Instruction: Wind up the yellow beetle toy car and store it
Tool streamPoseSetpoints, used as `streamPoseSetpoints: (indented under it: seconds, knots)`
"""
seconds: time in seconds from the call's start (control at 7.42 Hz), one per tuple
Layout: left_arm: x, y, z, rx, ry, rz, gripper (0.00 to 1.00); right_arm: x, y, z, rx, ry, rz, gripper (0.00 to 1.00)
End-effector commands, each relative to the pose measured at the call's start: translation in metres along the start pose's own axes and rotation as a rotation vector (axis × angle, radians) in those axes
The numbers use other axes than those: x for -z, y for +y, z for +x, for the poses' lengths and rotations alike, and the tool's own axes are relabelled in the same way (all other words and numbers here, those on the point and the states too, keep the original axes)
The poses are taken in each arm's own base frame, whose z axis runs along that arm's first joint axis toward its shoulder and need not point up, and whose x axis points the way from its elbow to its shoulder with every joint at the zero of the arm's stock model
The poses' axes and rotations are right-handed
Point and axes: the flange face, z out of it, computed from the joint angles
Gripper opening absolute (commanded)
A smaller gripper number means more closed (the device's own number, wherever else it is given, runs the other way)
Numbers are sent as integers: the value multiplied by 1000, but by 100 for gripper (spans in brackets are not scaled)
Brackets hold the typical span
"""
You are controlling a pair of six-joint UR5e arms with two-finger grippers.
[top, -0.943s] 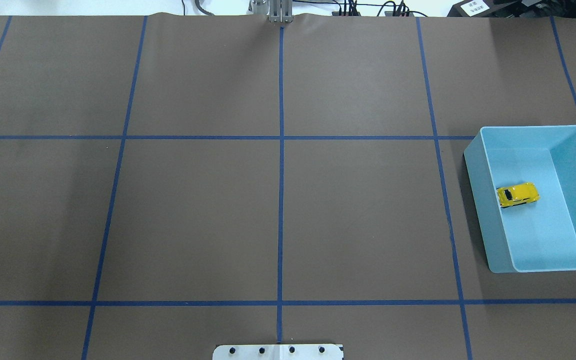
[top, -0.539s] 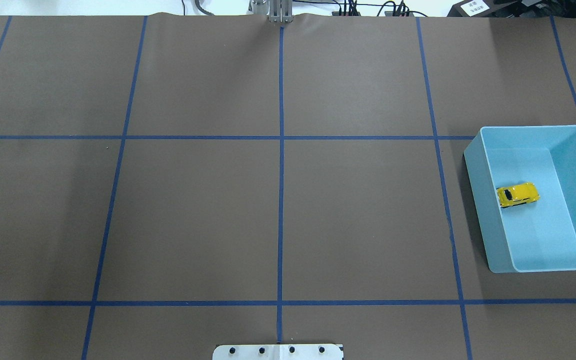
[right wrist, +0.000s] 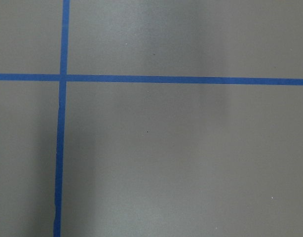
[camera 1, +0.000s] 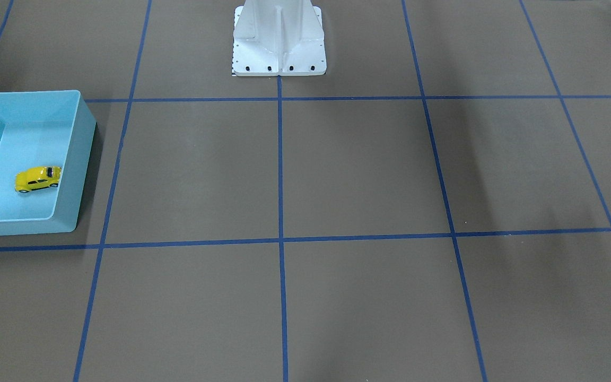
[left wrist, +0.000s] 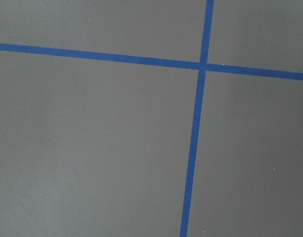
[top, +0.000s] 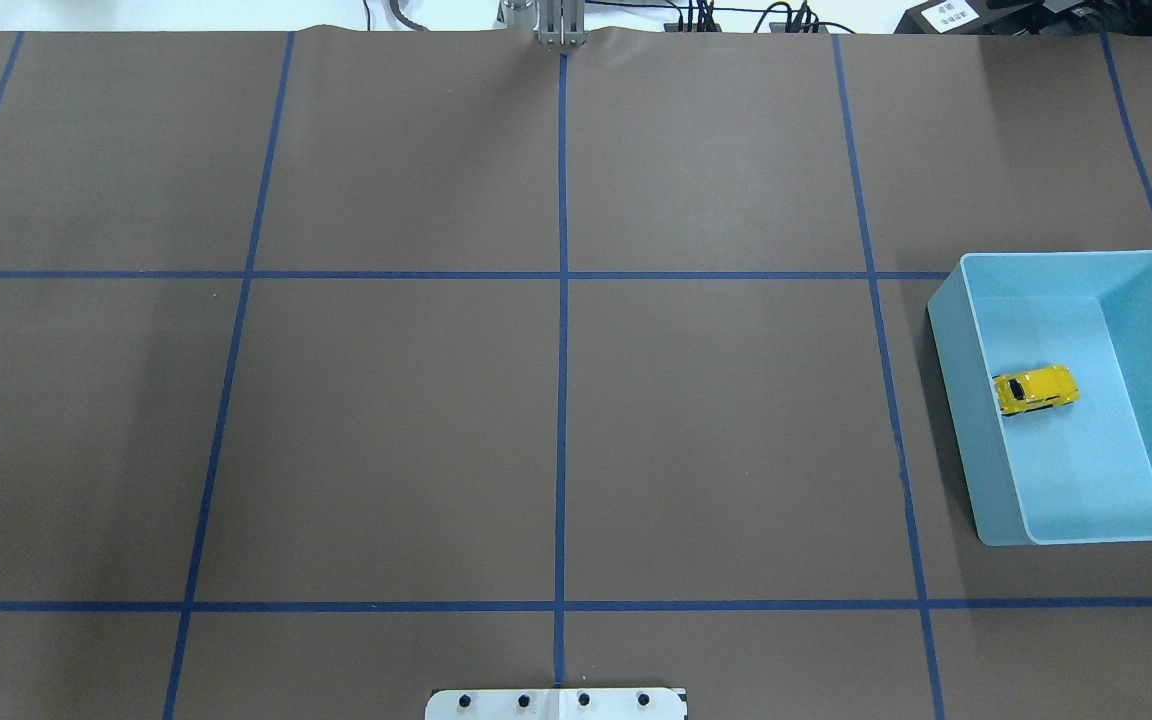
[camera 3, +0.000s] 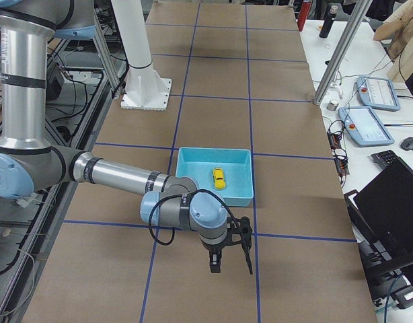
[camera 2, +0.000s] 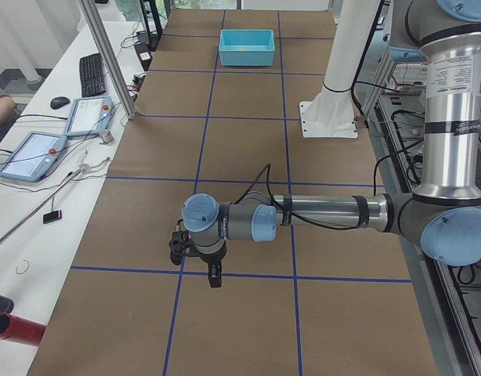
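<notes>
Yellow beetle toy car [top: 1036,389] sat inside the light-blue bin [top: 966,420], close to one wall. The left gripper [camera 2: 196,262] and right gripper [camera 3: 231,262] hung over the brown table [top: 396,430]. Wide or narrow, I could not tell.

Bin [top: 966,420] walls ring car [top: 1036,389] — open overhead.

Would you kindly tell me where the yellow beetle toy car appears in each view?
Front-facing: yellow beetle toy car, left edge.
Overhead: right edge.
Exterior left: not discernible.
Exterior right: centre.
Both wrist views: absent.
Shared landmark: the light-blue bin holding it.
</notes>
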Motion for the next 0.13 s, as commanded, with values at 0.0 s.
streamPoseSetpoints:
  seconds: [0.0]
  knots:
    - [0,0,0,1,0,0,100,1,5,-3,6,-3,1,100]
